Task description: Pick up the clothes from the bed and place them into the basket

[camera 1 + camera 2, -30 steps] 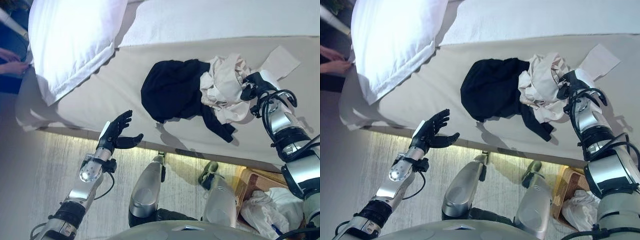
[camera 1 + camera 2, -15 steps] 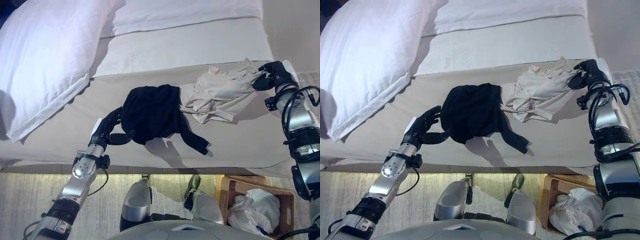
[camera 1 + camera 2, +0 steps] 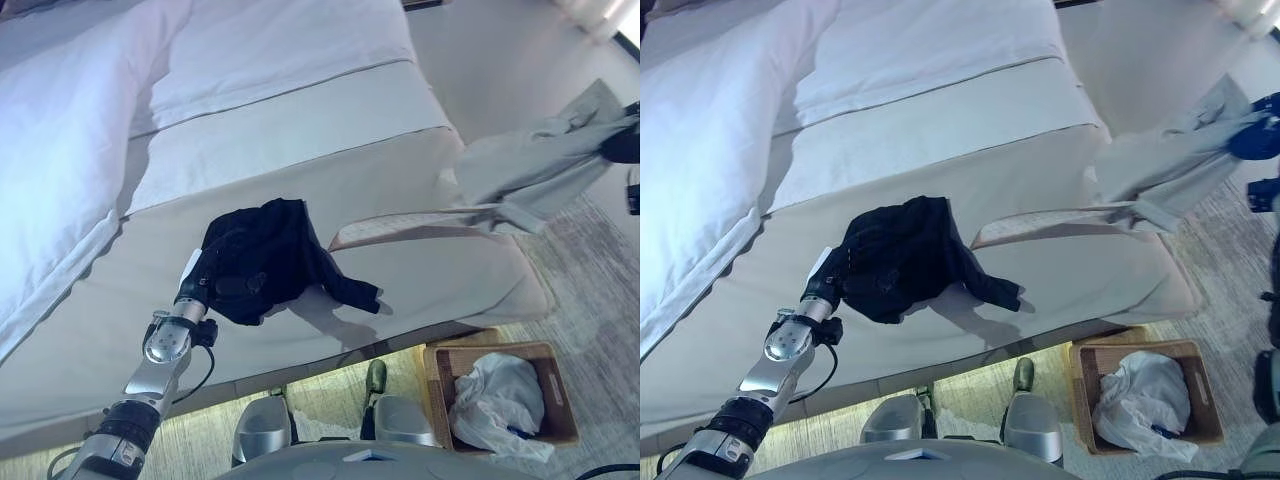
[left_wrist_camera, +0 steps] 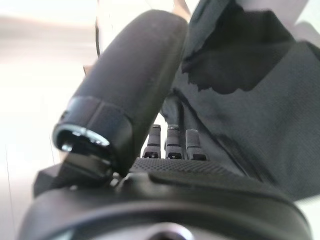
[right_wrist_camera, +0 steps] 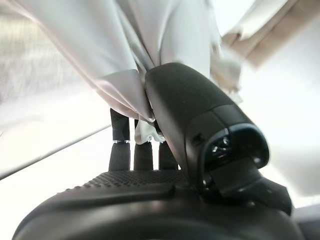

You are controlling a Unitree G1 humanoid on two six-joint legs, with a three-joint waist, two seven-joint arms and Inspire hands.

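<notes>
Eye views: my right hand (image 3: 1252, 138) holds the pale garment (image 3: 540, 170) up off the bed (image 3: 300, 130), well short of the basket (image 3: 500, 352) below; its trailing strip could snag the bed corner.

Left wrist: my left hand (image 4: 150, 170) has fingers (image 4: 172, 142) in the black garment (image 3: 262, 258), thumb pressing; partial grip may slip.

Right wrist: fingers (image 5: 142, 150) clamped on pale cloth.
</notes>
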